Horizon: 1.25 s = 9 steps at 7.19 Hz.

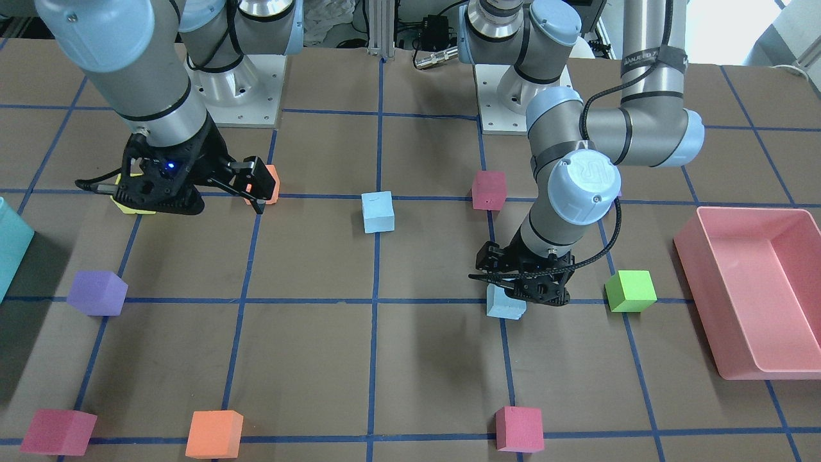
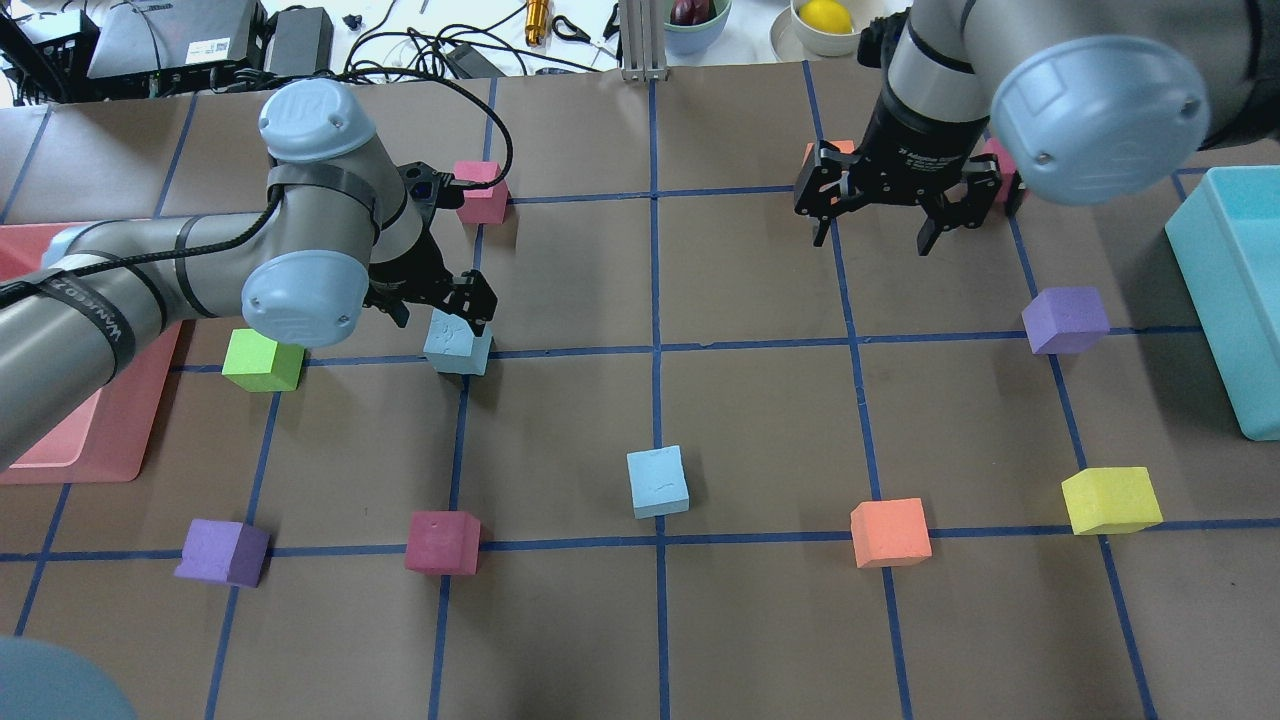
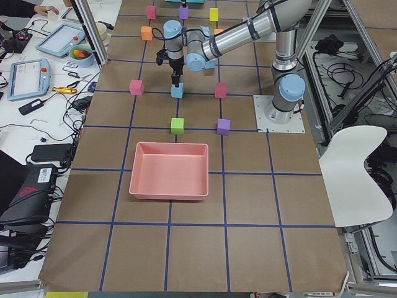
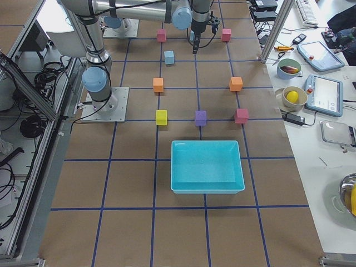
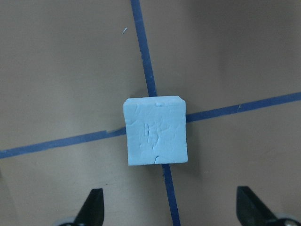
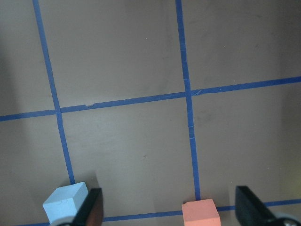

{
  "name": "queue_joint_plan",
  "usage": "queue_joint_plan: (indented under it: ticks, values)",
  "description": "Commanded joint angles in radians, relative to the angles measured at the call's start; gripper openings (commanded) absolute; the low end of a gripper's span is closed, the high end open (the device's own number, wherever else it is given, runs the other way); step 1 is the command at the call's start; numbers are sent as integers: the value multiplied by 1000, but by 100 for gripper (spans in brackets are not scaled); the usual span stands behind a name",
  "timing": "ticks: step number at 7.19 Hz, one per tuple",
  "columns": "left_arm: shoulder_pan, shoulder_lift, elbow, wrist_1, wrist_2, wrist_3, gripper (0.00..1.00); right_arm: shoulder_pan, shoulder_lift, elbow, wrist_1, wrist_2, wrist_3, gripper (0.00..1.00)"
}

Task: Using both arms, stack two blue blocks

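Observation:
One pale blue block (image 2: 457, 345) lies on a blue tape crossing at the table's left. My left gripper (image 2: 440, 312) hangs right over it, open, its fingers not touching it. In the left wrist view the block (image 5: 155, 131) sits centred ahead of the spread fingertips (image 5: 92, 205). In the front view this gripper (image 1: 526, 296) partly covers that block (image 1: 505, 307). The second blue block (image 2: 657, 481) lies free near the table's middle; it also shows in the front view (image 1: 378, 212). My right gripper (image 2: 875, 235) is open and empty above the far right of the table, well away from both.
A pink bin (image 2: 60, 400) stands at the left edge and a teal bin (image 2: 1235, 290) at the right. A green cube (image 2: 262, 360) lies next to the left gripper. Purple (image 2: 1065, 320), red (image 2: 443, 542), orange (image 2: 890, 532) and yellow (image 2: 1110, 500) cubes are scattered around.

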Motion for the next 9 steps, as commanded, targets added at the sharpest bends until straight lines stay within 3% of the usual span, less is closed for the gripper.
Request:
queue_joint_plan:
  ticks: [1, 3, 4, 5, 7, 9]
  values:
    - [-5, -52, -22, 58, 15, -20, 100, -60, -21, 6, 25, -3, -112, 100]
    - [-7, -67, -80, 172, 14, -34, 96, -54, -73, 8, 60, -6, -141, 100]
    - [-7, -75, -77, 185, 12, -34, 41, -53, -108, 12, 61, -3, -133, 100]
    - [-7, -72, -73, 185, 12, -35, 1, -51, -121, 12, 61, -4, -126, 100]
    - [-13, -51, -36, 156, 8, -43, 0, -53, -121, 12, 80, -57, -123, 100]
    - [-115, 6, -7, 57, -3, -182, 0, -53, -127, 11, 81, -79, -101, 100]
